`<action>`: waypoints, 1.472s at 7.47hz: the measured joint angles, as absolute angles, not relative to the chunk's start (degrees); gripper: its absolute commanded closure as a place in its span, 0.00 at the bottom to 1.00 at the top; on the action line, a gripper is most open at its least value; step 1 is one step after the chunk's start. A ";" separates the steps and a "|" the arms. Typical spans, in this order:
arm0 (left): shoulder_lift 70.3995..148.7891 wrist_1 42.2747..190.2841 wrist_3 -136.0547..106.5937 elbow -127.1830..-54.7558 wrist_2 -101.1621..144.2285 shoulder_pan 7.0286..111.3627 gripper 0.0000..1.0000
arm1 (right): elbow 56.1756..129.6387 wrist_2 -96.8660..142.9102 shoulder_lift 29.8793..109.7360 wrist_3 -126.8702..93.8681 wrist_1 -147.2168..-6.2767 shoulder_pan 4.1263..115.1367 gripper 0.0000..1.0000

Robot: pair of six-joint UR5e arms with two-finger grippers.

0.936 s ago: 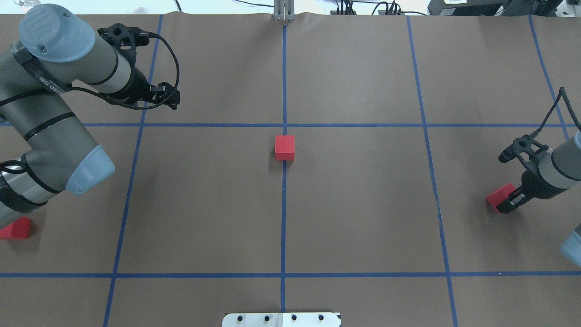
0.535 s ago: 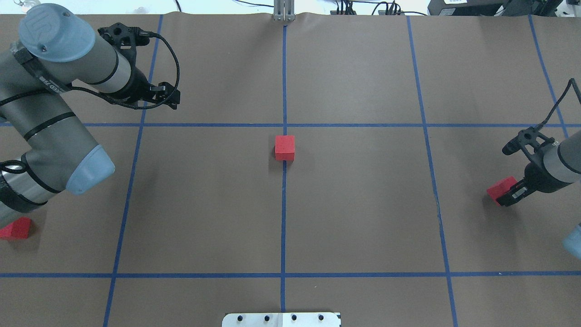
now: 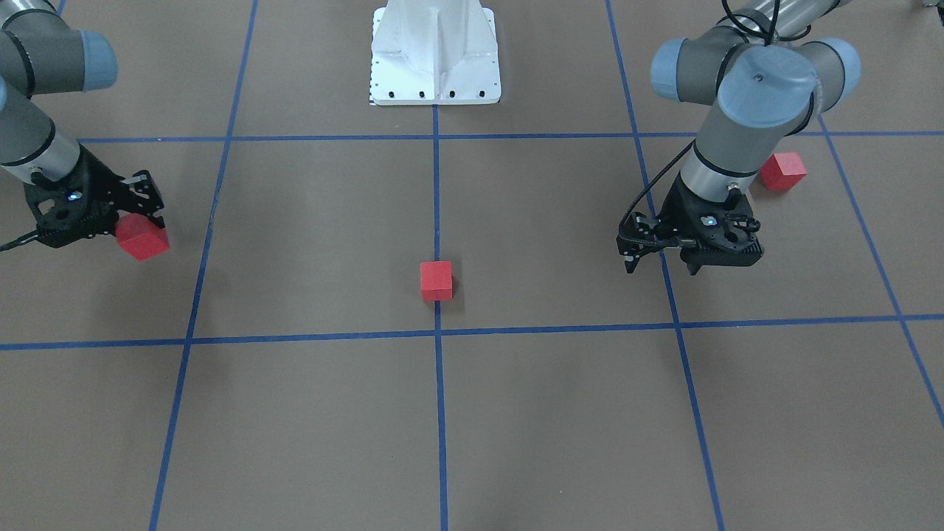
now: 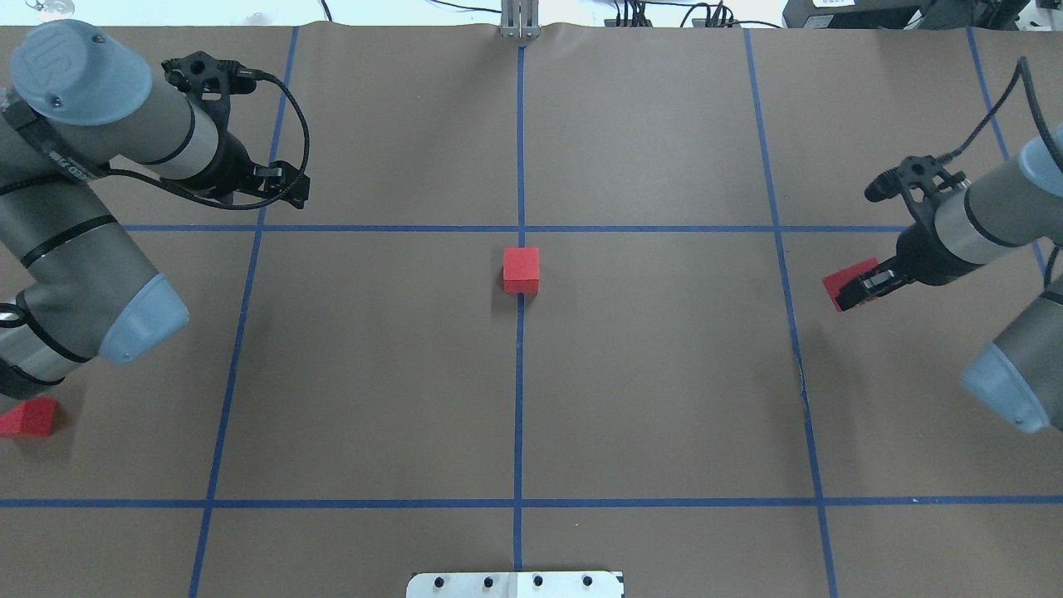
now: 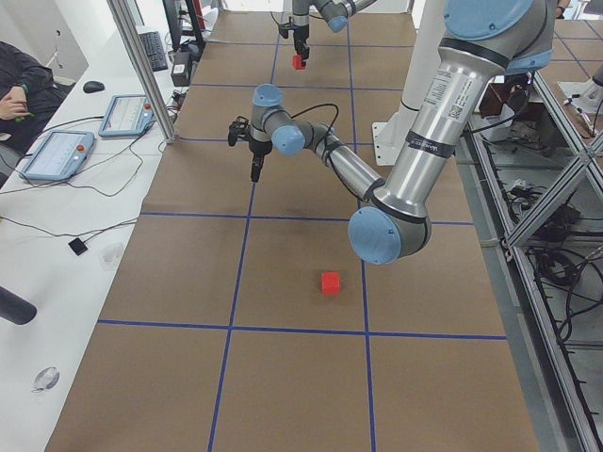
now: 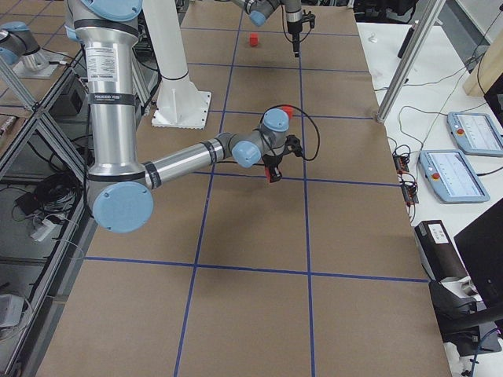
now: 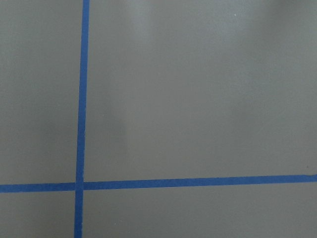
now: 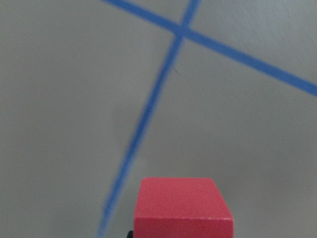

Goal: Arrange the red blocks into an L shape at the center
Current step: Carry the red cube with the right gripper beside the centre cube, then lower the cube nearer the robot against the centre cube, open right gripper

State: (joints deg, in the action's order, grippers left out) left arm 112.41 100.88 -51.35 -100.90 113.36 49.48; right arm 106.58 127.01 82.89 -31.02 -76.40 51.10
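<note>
Brown surface (image 4: 664, 374) under right gripper (image 4: 851, 287), which clamps a block (image 4: 839, 277); left gripper (image 3: 660, 267) seems open, another block (image 3: 786, 172) half hidden behind it.

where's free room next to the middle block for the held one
Every side of the centre block is bare paper, out to the blue grid lines. Nothing crowds it: the right claw, shut on the held block, and the left claw are far off.
</note>
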 measured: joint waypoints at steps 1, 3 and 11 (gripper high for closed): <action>110.02 103.22 -50.29 -100.88 113.33 49.93 0.00 | 106.63 126.90 77.19 -36.55 -79.22 48.35 1.00; 106.02 107.54 -48.93 -100.13 113.49 51.92 0.00 | 106.17 122.15 67.11 -49.84 -81.66 39.20 1.00; 97.29 112.81 -33.56 -95.84 125.90 67.21 0.00 | 84.34 107.36 41.77 -73.37 -82.48 26.65 1.00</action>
State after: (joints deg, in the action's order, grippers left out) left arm 97.29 112.81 -33.56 -95.84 125.90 67.21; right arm 84.34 107.36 41.77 -73.37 -82.48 26.65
